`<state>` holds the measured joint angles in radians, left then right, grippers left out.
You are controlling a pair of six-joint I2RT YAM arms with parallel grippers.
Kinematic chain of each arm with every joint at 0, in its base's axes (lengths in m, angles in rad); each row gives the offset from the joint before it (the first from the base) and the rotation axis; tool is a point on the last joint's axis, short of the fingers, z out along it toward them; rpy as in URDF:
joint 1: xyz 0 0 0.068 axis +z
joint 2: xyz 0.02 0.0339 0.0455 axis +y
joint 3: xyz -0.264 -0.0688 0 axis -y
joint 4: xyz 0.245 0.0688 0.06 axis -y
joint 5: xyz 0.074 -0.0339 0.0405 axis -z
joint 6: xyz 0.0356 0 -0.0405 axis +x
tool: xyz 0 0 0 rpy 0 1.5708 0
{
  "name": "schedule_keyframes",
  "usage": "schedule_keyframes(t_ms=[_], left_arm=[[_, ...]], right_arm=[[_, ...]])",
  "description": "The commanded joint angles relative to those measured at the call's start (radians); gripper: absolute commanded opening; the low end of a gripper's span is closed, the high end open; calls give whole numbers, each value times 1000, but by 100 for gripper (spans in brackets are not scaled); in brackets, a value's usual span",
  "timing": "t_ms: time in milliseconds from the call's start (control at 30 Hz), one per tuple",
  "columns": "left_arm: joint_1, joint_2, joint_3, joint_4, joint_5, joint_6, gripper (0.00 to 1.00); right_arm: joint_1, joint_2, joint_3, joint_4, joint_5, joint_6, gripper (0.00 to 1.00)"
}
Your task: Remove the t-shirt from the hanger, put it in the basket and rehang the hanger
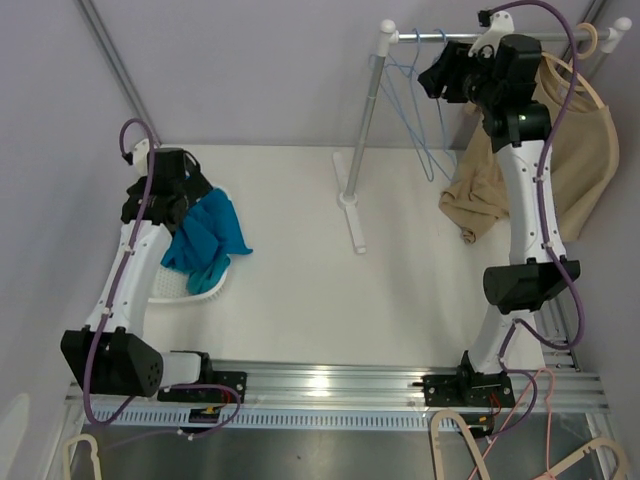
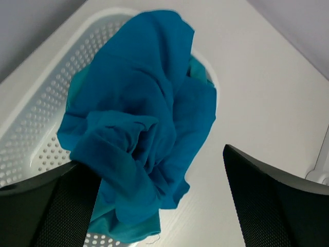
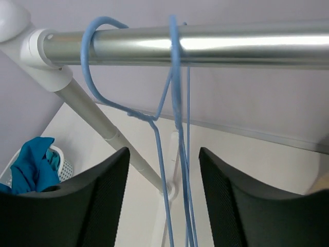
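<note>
**Blue shirt in the basket, tan shirt on the rail**

Nearest, on the left side of the white table (image 1: 300, 290), the left gripper (image 2: 154, 167) hangs just above a white perforated basket (image 2: 36, 134). Its fingers stand wide apart and clamp nothing. A crumpled blue t-shirt (image 2: 139, 103) lies heaped in the basket below them. One fold brushes the inner face of the left finger (image 2: 56, 211), and a corner spills over the basket's rim onto the table.

Farther back, near the middle of the table, the white post (image 1: 362, 130) of a clothes rack rises from its foot. It carries a metal rail (image 3: 231, 43) running to the right.

The right gripper (image 3: 163, 154) is raised to just below that rail with its fingers spread. The thin blue hangers (image 3: 175, 92) hooked over the rail drop down through the gap between them. No cloth is on them, and I cannot tell whether the wires touch either finger.

At the rail's far right end, partly hidden behind the right arm, a tan t-shirt (image 1: 580, 160) droops from a pale hanger (image 1: 578, 78).
</note>
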<state>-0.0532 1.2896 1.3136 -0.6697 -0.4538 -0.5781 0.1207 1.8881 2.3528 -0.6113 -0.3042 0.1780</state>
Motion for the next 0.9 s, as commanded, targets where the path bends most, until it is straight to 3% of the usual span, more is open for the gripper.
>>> schedule_keyframes(t_ms=[0, 133, 233, 367, 467, 600, 700, 867], left_arm=[[50, 7, -30, -21, 127, -84, 99], [50, 45, -1, -63, 122, -123, 99], [98, 97, 9, -106, 144, -208, 99], [154, 204, 58, -180, 253, -261, 99], [158, 289, 90, -209, 303, -259, 100], [159, 359, 127, -217, 333, -256, 99], [159, 396, 167, -274, 290, -295, 100], [156, 327, 213, -259, 205, -269, 100]], right_arm=[[-91, -87, 3, -30, -10, -8, 63], [-182, -168, -51, -62, -20, 2, 71], [-232, -219, -107, -61, 60, 0, 76], [-326, -265, -197, -30, 137, 37, 83], [-354, -261, -205, -28, 235, 9, 99], [-357, -280, -279, 98, 284, -130, 99], [-360, -294, -337, 207, 351, -141, 99], [-380, -196, -199, 162, 372, -117, 100]])
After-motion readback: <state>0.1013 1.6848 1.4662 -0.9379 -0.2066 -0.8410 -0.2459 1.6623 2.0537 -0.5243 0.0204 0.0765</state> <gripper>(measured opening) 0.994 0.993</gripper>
